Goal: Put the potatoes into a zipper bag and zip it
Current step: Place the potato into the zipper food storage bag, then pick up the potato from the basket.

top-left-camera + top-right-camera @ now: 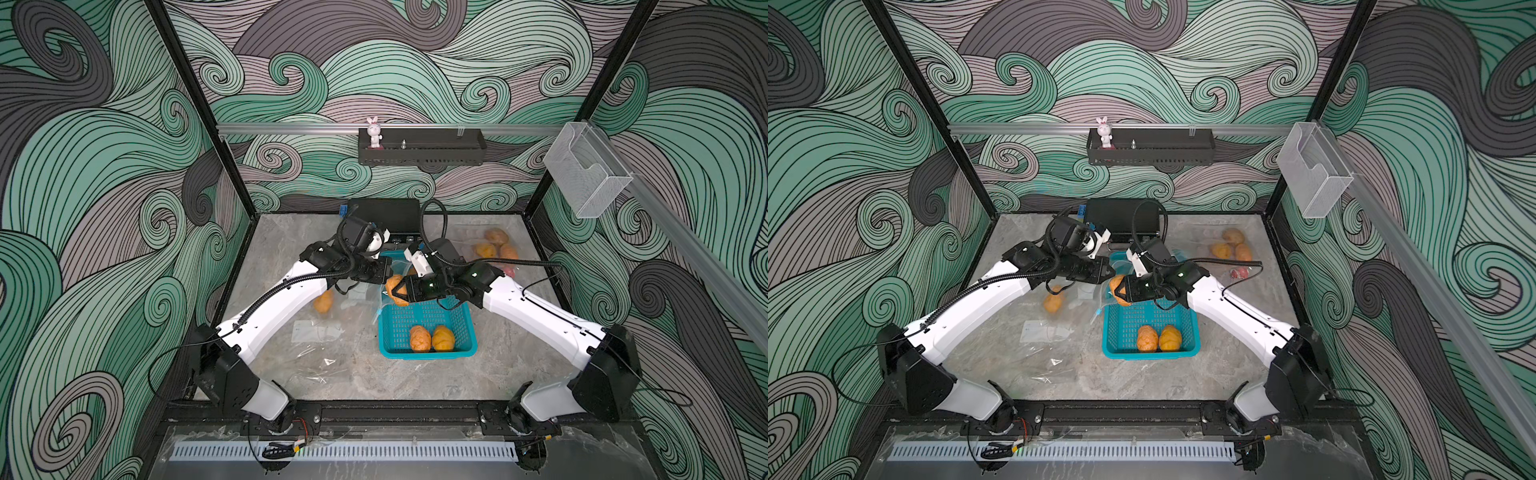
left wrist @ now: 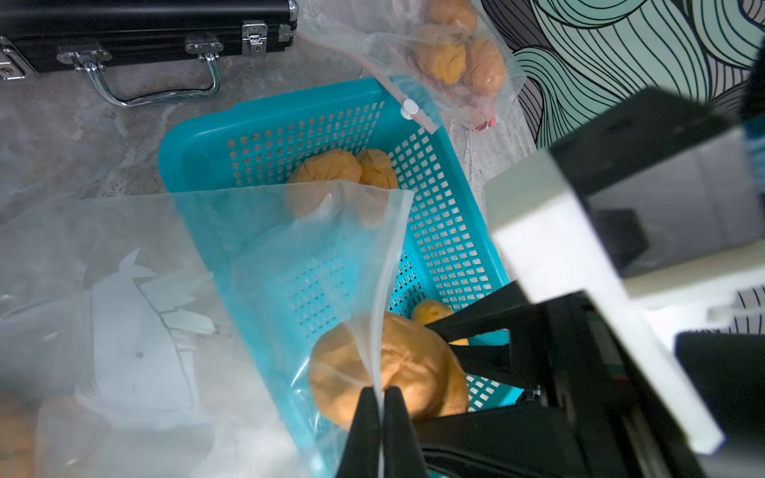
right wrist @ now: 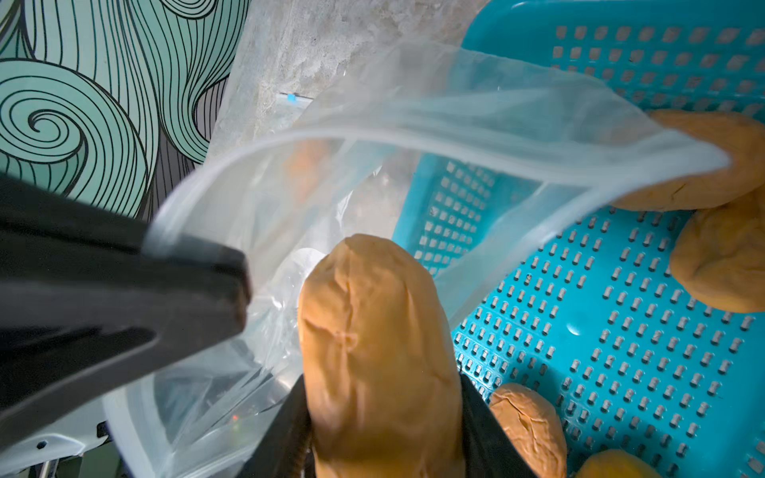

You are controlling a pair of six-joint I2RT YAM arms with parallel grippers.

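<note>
Now left hand (image 2: 381, 399) pinches zipper bag rim (image 3: 414, 134); right hand (image 3: 384, 389) clamps potato (image 3: 368, 306) at gaping mouth.

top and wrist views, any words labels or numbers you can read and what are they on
None can be read.
White label on a flat clear bag: print too small and blurred.
White print on clear plastic, left wrist view: shapes only, no legible letters.
Black case: no marking shows.

Robot lab cell (black frame (image 1: 190, 83), wave-printed walls (image 1: 83, 166)).
</note>
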